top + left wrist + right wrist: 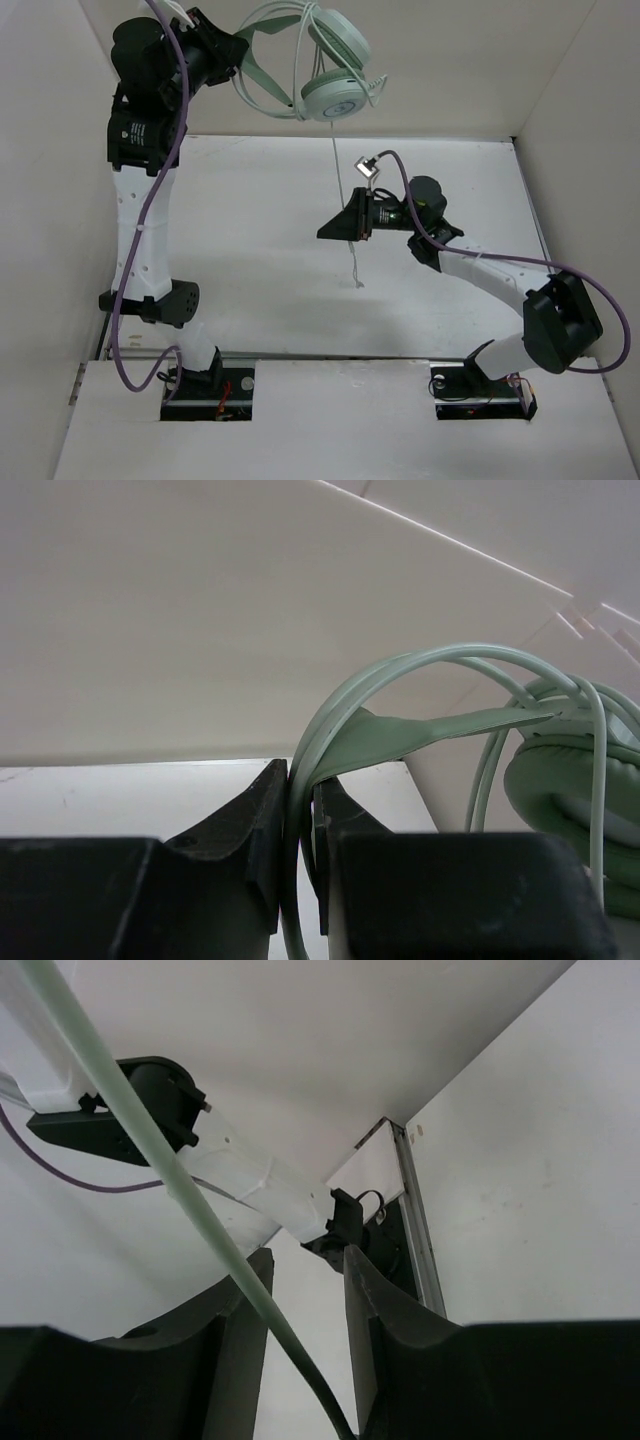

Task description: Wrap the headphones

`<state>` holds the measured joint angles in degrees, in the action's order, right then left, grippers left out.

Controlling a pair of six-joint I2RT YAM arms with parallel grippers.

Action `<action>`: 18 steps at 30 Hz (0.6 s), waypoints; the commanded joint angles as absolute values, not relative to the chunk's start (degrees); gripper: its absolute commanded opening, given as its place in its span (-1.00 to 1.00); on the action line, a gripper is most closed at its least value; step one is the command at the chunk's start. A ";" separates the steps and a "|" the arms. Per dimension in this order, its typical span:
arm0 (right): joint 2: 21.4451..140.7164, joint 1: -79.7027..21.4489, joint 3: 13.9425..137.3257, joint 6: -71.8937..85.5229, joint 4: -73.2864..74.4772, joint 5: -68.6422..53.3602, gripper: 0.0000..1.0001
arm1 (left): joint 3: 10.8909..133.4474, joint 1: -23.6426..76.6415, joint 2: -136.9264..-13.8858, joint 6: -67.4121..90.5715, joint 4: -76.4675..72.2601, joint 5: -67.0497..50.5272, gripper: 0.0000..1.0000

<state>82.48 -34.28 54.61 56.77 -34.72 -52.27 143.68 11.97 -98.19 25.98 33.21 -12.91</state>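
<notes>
The mint-green headphones (335, 70) hang high at the back, above the table. My left gripper (237, 50) is shut on their thin headband (400, 735), with cord loops beside it. One padded earcup (570, 790) shows at the right of the left wrist view. The thin cord (340, 170) drops straight from the lower earcup, and its end hangs above the table. My right gripper (328, 232) points left at mid-height and is open. The cord (150, 1130) runs between its fingers, against the left finger (240, 1310). The right gripper (306, 1255) is not closed on it.
White walls enclose the white table (250, 250) at the back and on both sides. Purple cables run along the left arm (150, 210) and the right arm (500, 265). The left arm's white link (230, 1175) shows beyond the right fingers.
</notes>
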 commanded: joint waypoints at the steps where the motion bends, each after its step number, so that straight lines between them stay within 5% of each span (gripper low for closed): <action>1: 80.77 -35.72 57.04 51.95 -31.30 -52.56 -0.24 | 143.44 11.29 -95.01 29.36 26.28 -8.36 -1.00; 10: 80.51 -37.66 65.55 37.65 -12.88 -52.12 -0.95 | 138.87 10.76 -93.69 25.23 26.72 -1.59 -1.00; 18: 81.47 -40.65 78.29 20.93 9.56 -48.69 -0.99 | 135.80 13.13 -92.90 20.84 26.54 2.28 -1.00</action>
<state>82.50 -39.29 72.47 30.37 -0.86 -50.17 135.83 12.01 -97.58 20.56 33.63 -0.38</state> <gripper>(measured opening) 0.035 0.101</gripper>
